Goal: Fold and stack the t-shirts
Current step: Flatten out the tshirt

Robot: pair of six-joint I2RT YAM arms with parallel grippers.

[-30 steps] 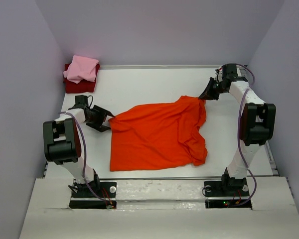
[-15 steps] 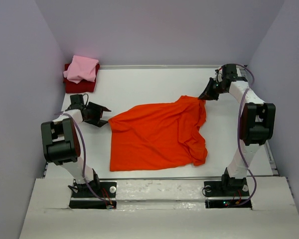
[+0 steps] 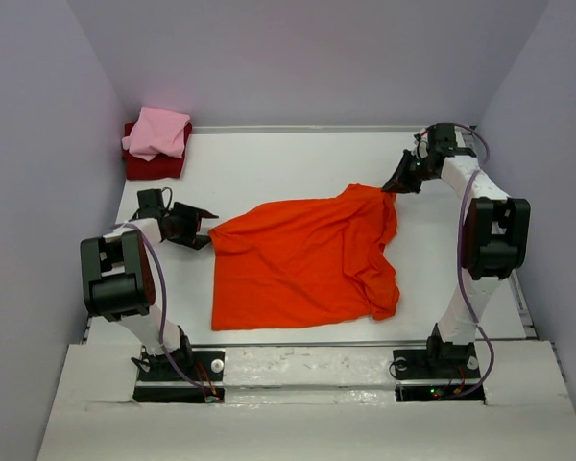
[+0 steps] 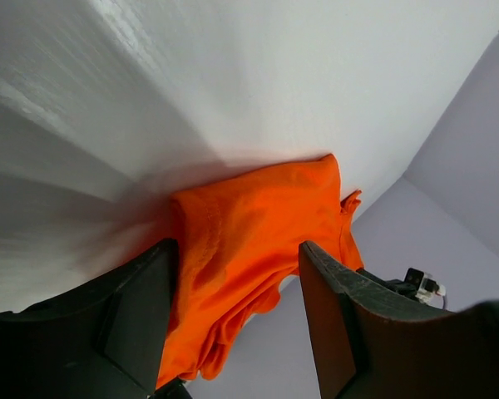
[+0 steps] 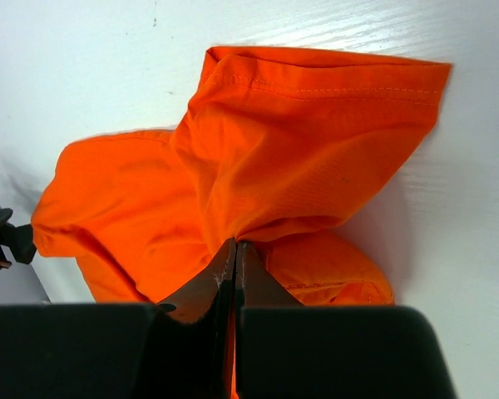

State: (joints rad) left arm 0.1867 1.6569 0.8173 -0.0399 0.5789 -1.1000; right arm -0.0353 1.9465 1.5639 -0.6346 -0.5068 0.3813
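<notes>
Right jaws pressed together on a fold of the orange-red t-shirt at its far right corner, the cloth pinched between the tips and puckered into creases around them in the right wrist view. Left jaws spread wide and holding nothing, just beside the garment's far left corner. The left wrist view frames that corner between the two dark fingers, though whether a tip touches the fabric cannot be told. The shirt lies opened out across the middle of the white counter, its left half fairly flat, its right side bunched into folds that run up to the pinched corner. The right arm reaches to the far right of the counter, and the left arm is bent low at the left side. In the far left corner, near the walls and well apart from the orange garment, the light pink t-shirt rests folded on top of the folded dark red t-shirt
</notes>
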